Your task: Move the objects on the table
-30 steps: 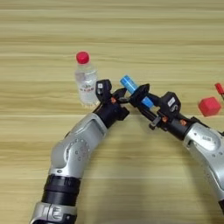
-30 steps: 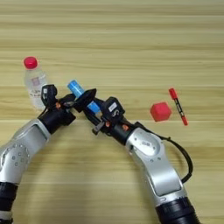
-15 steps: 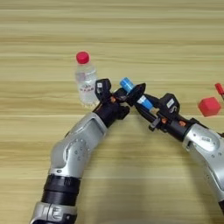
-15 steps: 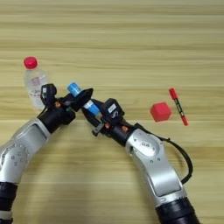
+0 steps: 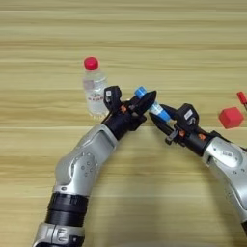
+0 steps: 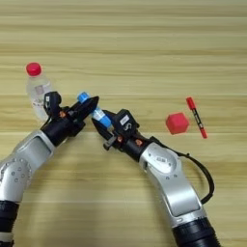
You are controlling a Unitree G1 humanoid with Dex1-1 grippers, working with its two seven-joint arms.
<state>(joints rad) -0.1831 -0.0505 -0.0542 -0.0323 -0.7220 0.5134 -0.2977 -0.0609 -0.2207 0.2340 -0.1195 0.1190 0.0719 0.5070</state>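
Near the middle of the frame we have brought our two grippers together over the table (image 5: 58, 29). The left gripper (image 5: 141, 103) is closing around the blue tube (image 5: 151, 104), which slants down to the right. Compared with a second ago, the tube has slipped out of our right gripper (image 5: 161, 121), whose fingers now sit narrowly parted just under the tube's lower end, holding nothing. We judge that the tube is being handed from right to left.

The clear bottle (image 5: 94, 87) with a red cap stands upright just left of the left gripper. At the right of the frame lie the small red cube (image 6: 177, 123) and, just beside it, the red marker (image 6: 195, 116).
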